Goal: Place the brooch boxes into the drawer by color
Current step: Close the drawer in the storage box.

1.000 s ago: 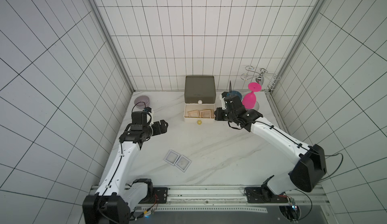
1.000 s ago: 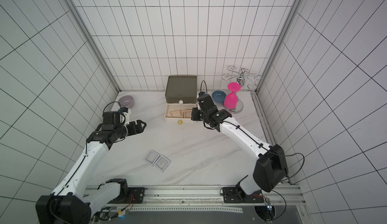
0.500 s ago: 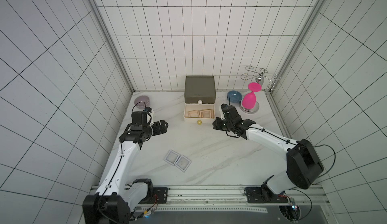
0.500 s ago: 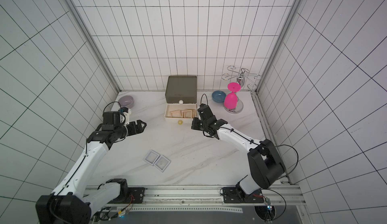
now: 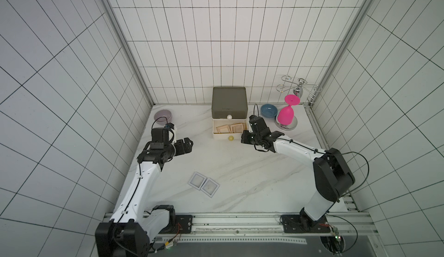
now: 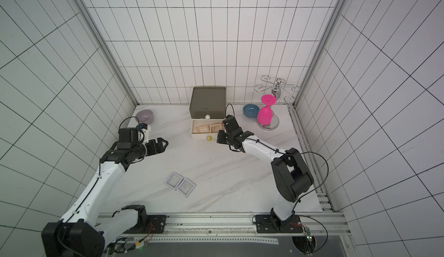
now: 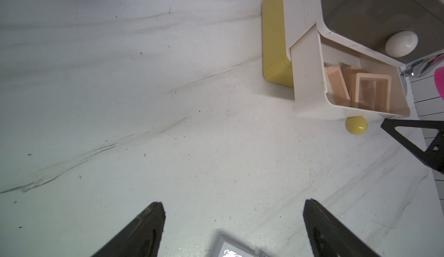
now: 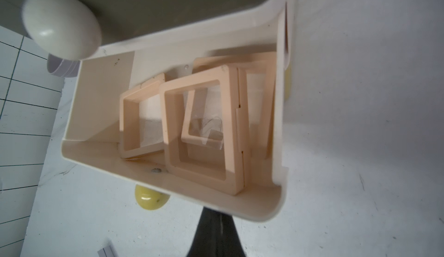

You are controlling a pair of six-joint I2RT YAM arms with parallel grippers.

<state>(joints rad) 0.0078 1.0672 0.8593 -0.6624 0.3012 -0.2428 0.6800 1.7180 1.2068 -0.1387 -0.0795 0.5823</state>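
Two pale brooch boxes (image 5: pixel 203 184) lie flat on the table (image 5: pixel 252 171): likely light, stiff and slick, so pinch opposite frame edges. The left gripper (image 5: pixel 189 145) gapes and the right gripper (image 5: pixel 243 139) is closed, both empty.

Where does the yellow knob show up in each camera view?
In a top view: yellow knob on the open white drawer's front.
In a top view: same spot.
Left wrist: at that drawer's front wall.
Right wrist: peeking past that wall.
Shared landmark: white knob.
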